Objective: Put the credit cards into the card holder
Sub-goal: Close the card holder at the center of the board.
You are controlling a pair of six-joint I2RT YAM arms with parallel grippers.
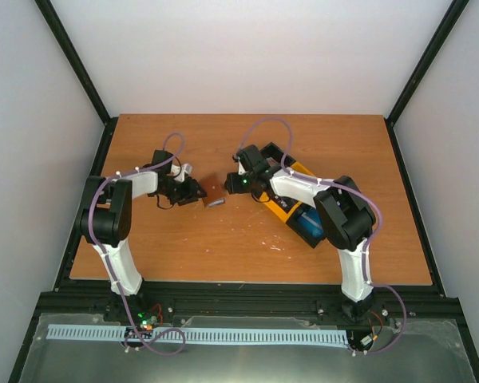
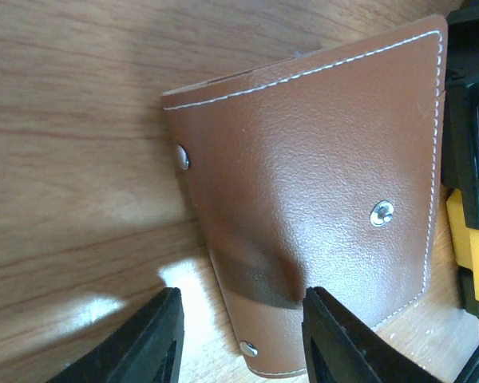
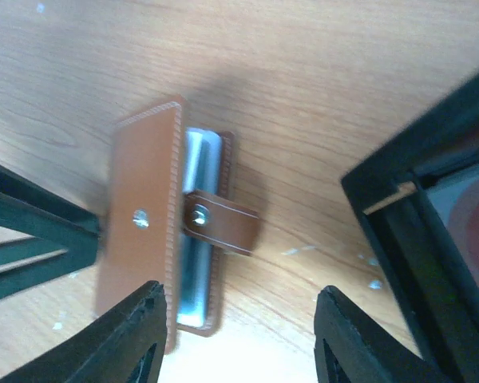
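The brown card holder point(image 1: 214, 197) lies on the table between both grippers. In the left wrist view the card holder point(image 2: 319, 175) shows its stitched outer face and snaps. My left gripper point(image 2: 243, 339) is open, one finger over the wallet's near corner and one over bare wood. In the right wrist view the card holder point(image 3: 148, 239) is partly open, showing its grey-blue lining point(image 3: 195, 239) and loose snap tab point(image 3: 223, 225). My right gripper point(image 3: 243, 339) is open and empty just beside it. A reddish card face point(image 3: 473, 227) shows inside the black bin.
A yellow bin and a black bin holding something blue point(image 1: 308, 226) lie under my right arm. The black bin's rim point(image 3: 407, 183) is close to the right of my right gripper. The left gripper's fingers point(image 3: 40, 231) are at the wallet's near edge.
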